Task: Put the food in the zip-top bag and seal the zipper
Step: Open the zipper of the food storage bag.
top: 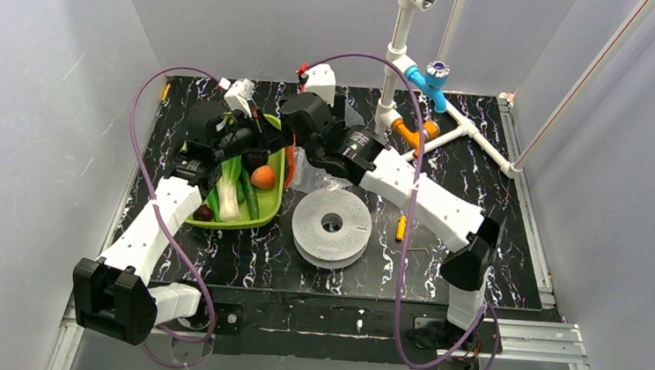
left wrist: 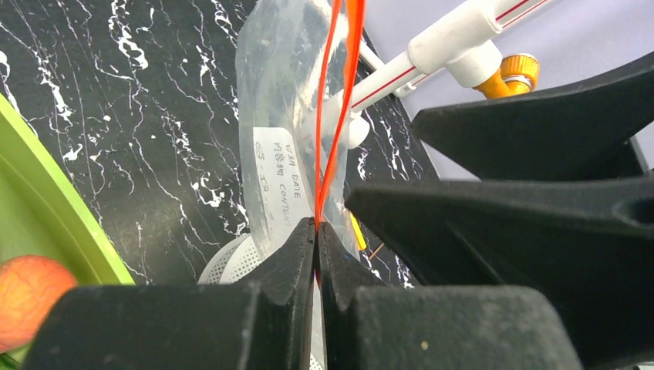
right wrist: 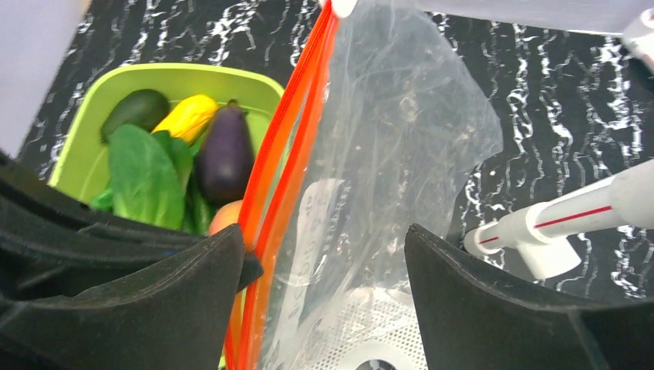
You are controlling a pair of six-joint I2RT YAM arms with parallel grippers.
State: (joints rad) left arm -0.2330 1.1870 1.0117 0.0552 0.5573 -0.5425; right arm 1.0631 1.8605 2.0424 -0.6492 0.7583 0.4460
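Note:
The clear zip-top bag (right wrist: 393, 154) hangs upright over the table, right of the green tray (right wrist: 177, 77). Its orange-red zipper (right wrist: 285, 177) runs along the mouth edge. My left gripper (left wrist: 316, 228) is shut on the zipper (left wrist: 333, 116), with the bag (left wrist: 278, 116) stretching away from its jaws. My right gripper (right wrist: 322, 247) is open, its jaws on either side of the bag's mouth edge and not closed on it. The food lies in the tray: purple eggplant (right wrist: 224, 150), yellow piece (right wrist: 185, 116), leafy stalk (right wrist: 143, 177), orange-red fruit (left wrist: 27, 289) and a dark green piece (right wrist: 135, 108).
A white perforated disc (top: 331, 227) sits just below the bag. White pipework (top: 478, 135) with an orange fitting (top: 407, 134) and a blue valve (top: 429, 78) stands at the back right. A small yellow-orange stick (top: 401, 228) lies right of the disc. Grey walls enclose the table.

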